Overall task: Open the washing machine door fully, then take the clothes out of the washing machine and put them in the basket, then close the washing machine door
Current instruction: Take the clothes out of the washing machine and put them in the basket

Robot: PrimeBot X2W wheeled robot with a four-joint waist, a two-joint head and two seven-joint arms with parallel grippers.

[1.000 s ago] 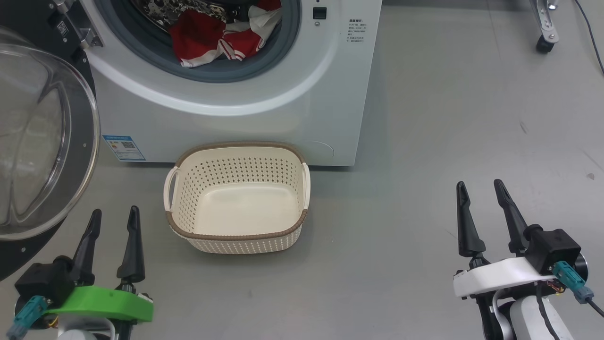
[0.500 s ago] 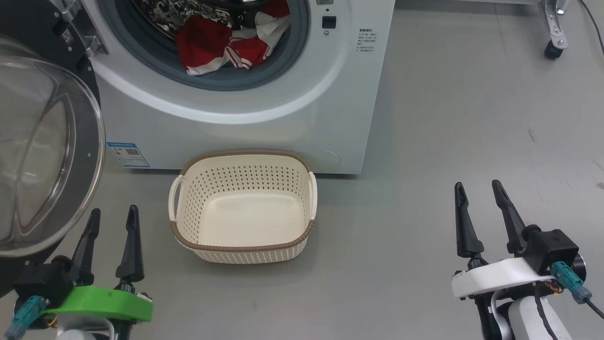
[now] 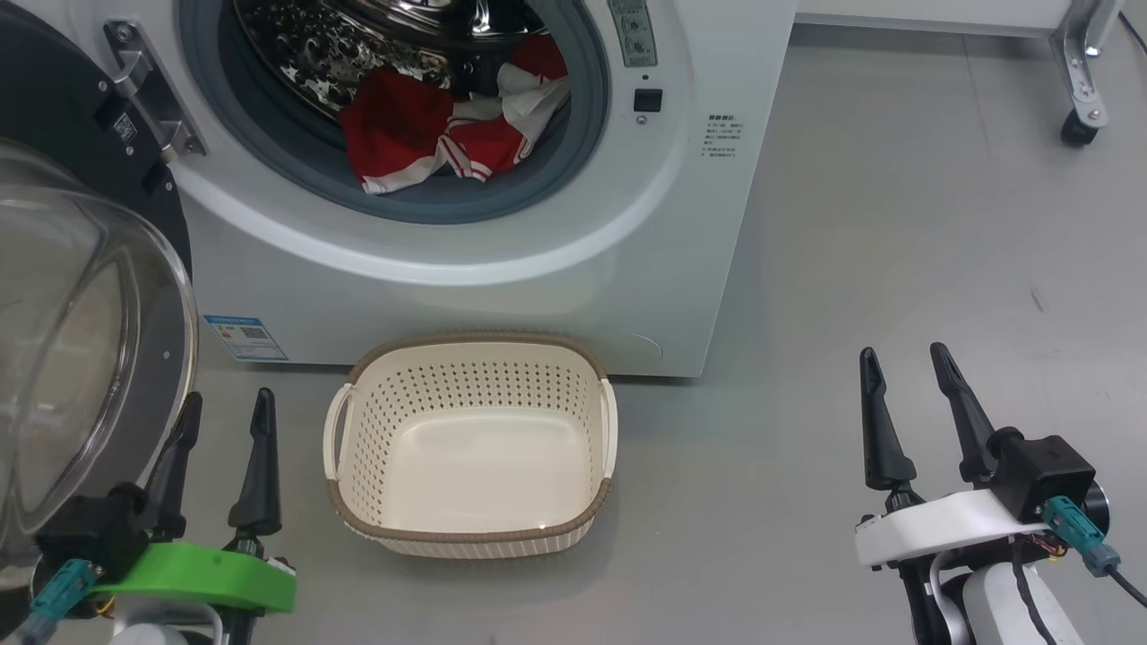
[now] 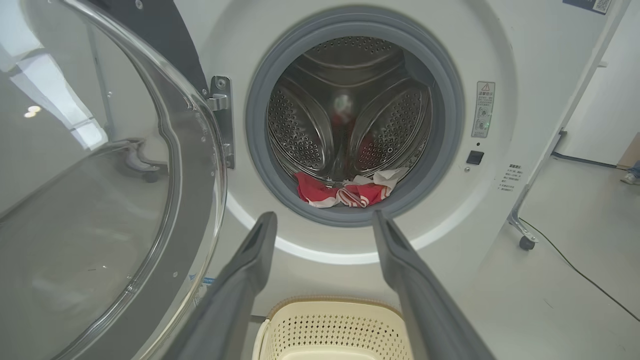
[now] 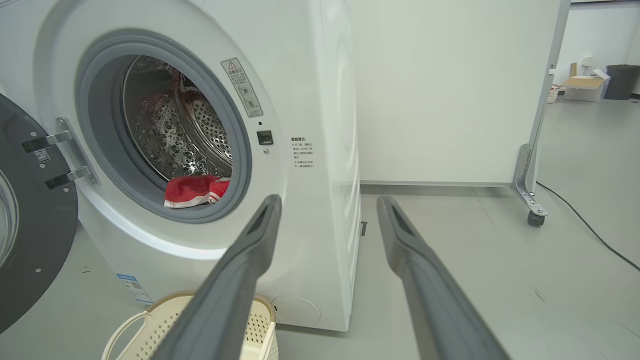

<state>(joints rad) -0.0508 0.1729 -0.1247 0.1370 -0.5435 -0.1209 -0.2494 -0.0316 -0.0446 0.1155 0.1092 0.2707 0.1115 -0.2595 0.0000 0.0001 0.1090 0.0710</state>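
At the far left, the large round black-rimmed glass washing machine door (image 3: 85, 358) stands swung wide open, its clear bowl bulging toward me. Just beside that glass, at the near left, is my left end effector (image 3: 228, 399). Its two long dark fingers are spread wide and hold nothing.

In the middle is the big white boxy front-loading washing machine (image 3: 538, 287). Its mouth is open, edged by a grey rubber ring (image 3: 448, 208). The bright red and white soft fabric clothes (image 3: 403, 134) lie bundled low at the front of the perforated steel drum (image 3: 296, 54), resting against the ring. Below the mouth, on the grey floor (image 3: 851, 224) and close against the machine's front, sits the small cream perforated plastic basket (image 3: 466, 536) with its brown woven-look rim. It is empty.

At the near right, well apart from the machine, my right end effector (image 3: 902, 351) is also spread wide and empty.

I judge that the door is open far enough and the step now is fetching the clothes. To do it well, I should go in over the rubber ring with my fingers wide and close on the thickest fold of the bundle. Then I should lift it clear of the ring before drawing back, so that nothing snags, and release it straight above the basket. If my left arm reaches in, it must keep off the door glass.
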